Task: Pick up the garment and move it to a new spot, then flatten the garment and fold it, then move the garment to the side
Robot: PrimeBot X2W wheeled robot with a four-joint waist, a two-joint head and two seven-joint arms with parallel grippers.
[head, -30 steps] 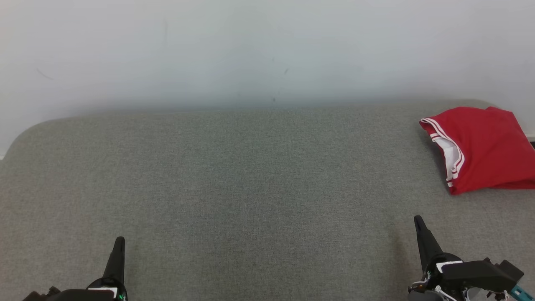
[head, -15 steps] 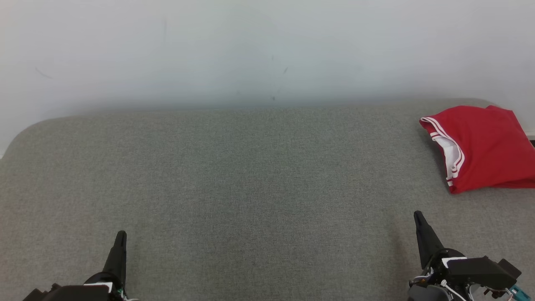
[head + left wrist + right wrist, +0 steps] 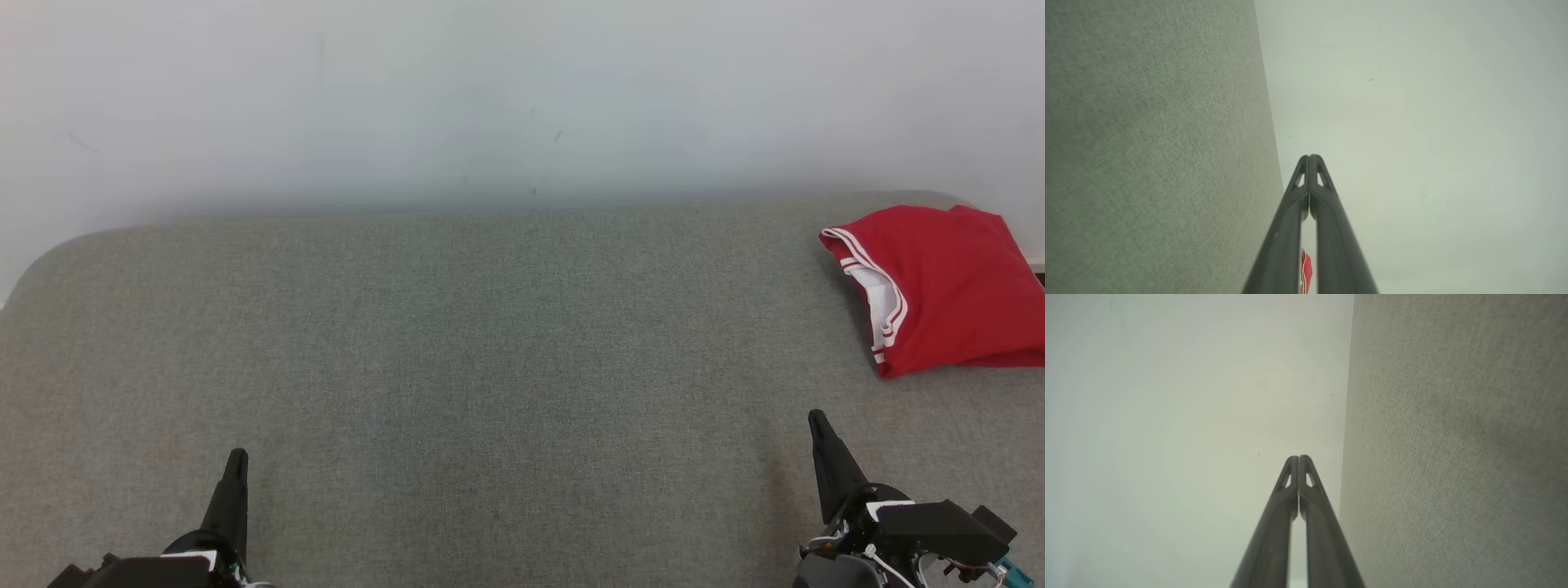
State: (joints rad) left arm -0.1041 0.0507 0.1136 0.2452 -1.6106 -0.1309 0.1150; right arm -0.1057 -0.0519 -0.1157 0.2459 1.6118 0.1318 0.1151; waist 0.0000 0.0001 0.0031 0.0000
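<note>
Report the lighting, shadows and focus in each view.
Head view: soft, even light, no glare; the red garment is sharp, with a faint shadow along its left edge on the grey surface. Left wrist view: greenish cast, the left gripper fairly sharp, the garment a blurred red sliver between its fingers. Right wrist view: same cast, right gripper fairly sharp.

Red garment runs off head view's right edge; in left wrist view just a sliver between left gripper fingers.
</note>
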